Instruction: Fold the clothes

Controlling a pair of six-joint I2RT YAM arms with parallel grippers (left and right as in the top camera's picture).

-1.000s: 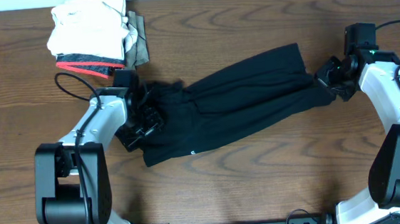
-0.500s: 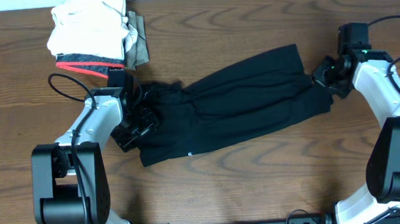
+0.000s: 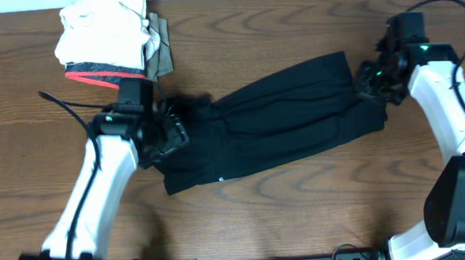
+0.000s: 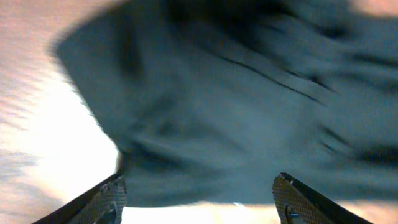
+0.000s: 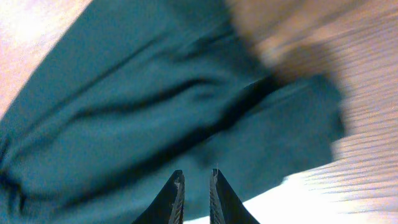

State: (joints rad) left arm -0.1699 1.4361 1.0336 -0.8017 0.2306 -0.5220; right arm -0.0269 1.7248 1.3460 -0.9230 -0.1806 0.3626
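At about ten o'clock on the worktop (image 3: 291, 26) sits a stack of folded garments (image 3: 105, 44), white on top with a red-trimmed grey piece beneath. It is close to the task's thing but apart from it.

Just past its five o'clock corner, the left pincer (image 3: 166, 135) is over the bunched nine o'clock end of the black shirt (image 3: 273, 123). Its wrist view shows its fingers (image 4: 109, 196) spread wide with nothing between them and the cloth lying ahead, so it has hold of nothing.

The shirt lies across the middle of the worktop as a long, rumpled band running from eight o'clock up to two o'clock. A small white logo (image 3: 221, 178) shows at its near edge.

At the three o'clock end, the right pincer (image 3: 370, 86) is over the shirt's edge. Its fingers are drawn almost together with only a thin slit, and no fabric is visible in it.

The shirt looks light, limp and creased. It will likely sag, drag and bunch rather than hold a shape, and a single layer may slip from a shallow pinch. The best holds are probably the outer corners or hem at each end, taken with both arms together so the cloth can be pulled taut and flat before folding.
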